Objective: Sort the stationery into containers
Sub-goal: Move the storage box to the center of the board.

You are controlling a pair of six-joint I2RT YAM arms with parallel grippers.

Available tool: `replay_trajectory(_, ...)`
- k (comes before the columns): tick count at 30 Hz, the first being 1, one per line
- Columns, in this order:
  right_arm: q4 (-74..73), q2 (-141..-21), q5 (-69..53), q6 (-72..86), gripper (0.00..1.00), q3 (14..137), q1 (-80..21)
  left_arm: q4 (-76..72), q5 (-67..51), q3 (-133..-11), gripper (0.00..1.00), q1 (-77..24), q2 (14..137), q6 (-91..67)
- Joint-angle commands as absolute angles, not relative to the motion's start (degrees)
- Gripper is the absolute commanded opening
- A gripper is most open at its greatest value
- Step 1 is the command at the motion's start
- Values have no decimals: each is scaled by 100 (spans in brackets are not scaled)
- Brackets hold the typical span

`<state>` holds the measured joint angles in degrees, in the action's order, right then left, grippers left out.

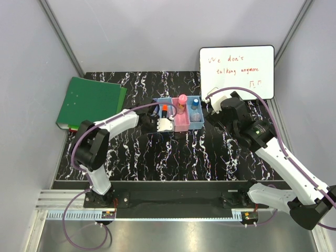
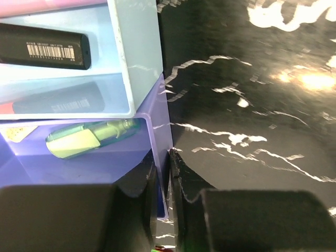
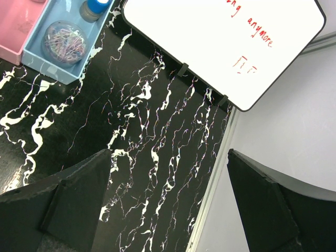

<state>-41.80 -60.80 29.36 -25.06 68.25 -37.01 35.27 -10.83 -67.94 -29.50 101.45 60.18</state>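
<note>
Black left claw (image 2: 167, 181) — blocky — astride translucent (blue) bin (image 2: 157, 142) wall

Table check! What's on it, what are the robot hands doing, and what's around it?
Surface: black marbled table.
Job's things: bins hold black marker, green highlighter, pink-capped tube, blue-capped bottle and clip jar.
Clutter: green binder, whiteboard.
Grippers: left gripper pinches a wall of the bins; right gripper open, empty.
Cables: purple cables along both arms.
Surroundings: grey walls.
</note>
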Motion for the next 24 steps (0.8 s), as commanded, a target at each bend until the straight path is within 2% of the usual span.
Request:
replay_trajectory(1,-4043,-6038,2953,-2461,100,7093,-3691,4148,-1406,-6478,16,-2918,9853,6214)
replay_trajectory(20,-4087,-6056,2909,-2391,100,7093,-3683,3613,-897,-5976,15,-2769,9852,6829)
replay_trajectory(23,-4096,-6073,2892,-2391,100,7093,-3683,3516,-809,-6012,21,-2742,9975,6899)
replay_trajectory(24,-4096,-6073,2892,-2391,100,7093,-3683,3507,-800,-6029,33,-2725,9993,6917)
